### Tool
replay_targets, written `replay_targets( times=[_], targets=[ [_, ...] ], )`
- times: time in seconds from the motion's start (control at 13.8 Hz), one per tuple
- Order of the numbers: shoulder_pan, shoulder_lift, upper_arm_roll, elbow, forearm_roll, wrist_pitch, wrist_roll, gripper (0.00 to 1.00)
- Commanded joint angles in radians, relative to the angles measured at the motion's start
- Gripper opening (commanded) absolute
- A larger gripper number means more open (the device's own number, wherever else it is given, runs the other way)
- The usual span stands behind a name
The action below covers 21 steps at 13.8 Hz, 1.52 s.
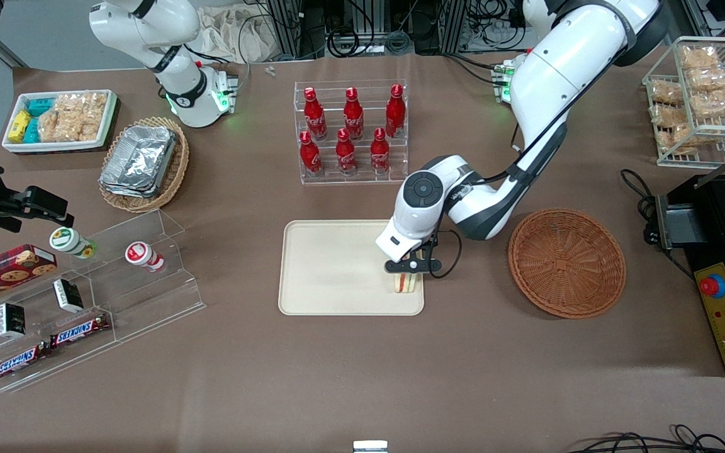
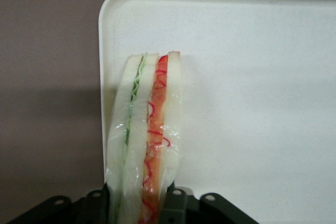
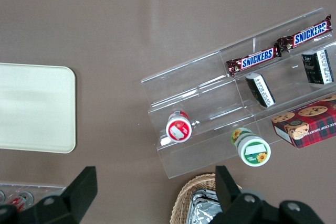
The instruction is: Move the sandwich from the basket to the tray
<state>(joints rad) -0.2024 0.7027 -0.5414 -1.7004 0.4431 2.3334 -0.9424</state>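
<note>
Brown tabletop [image 1: 362, 377], with the wrapped sandwich [image 1: 404, 283] held upright over the cream tray [image 1: 331, 270].

Gripper [image 1: 408, 269] fingers [image 2: 176, 205] are closed narrowly on the sandwich [image 2: 147, 140], one on each bread face, filling edge showing red-orange and green. It stands at the tray [image 2: 252, 77] corner nearest the front camera, toward the working arm's end. Whether it touches the tray surface cannot be told. Beside the tray, the reddish-brown wicker basket [image 1: 567, 262] sits apart from it.
</note>
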Motion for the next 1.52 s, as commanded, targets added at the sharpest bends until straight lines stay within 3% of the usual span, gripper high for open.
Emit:
replay_targets(
  times=[0.0,0.22,0.43,0.8,0.87,1.01,1.23,1.3,1.45],
  targets=[
    [-0.006,0.001,0.0,0.027,0.023,0.007,-0.033,1.0],
    [0.02,-0.075,-0.002,0.027,0.005,-0.005,-0.035,1.0],
    [0.034,-0.187,0.001,0.031,-0.081,-0.045,-0.029,1.0],
    [0.17,-0.344,-0.002,0.07,-0.188,-0.166,-0.012,1.0],
    [0.201,-0.357,-0.005,0.09,-0.201,-0.237,0.029,1.0],
    [0.233,-0.396,0.003,0.154,-0.314,-0.403,0.208,1.0],
    [0.36,-0.48,0.006,0.166,-0.403,-0.598,0.406,1.0],
    [0.371,-0.5,0.036,0.166,-0.418,-0.647,0.46,1.0],
    [0.264,-0.569,0.25,0.151,-0.426,-0.722,0.561,1.0]
  ],
)
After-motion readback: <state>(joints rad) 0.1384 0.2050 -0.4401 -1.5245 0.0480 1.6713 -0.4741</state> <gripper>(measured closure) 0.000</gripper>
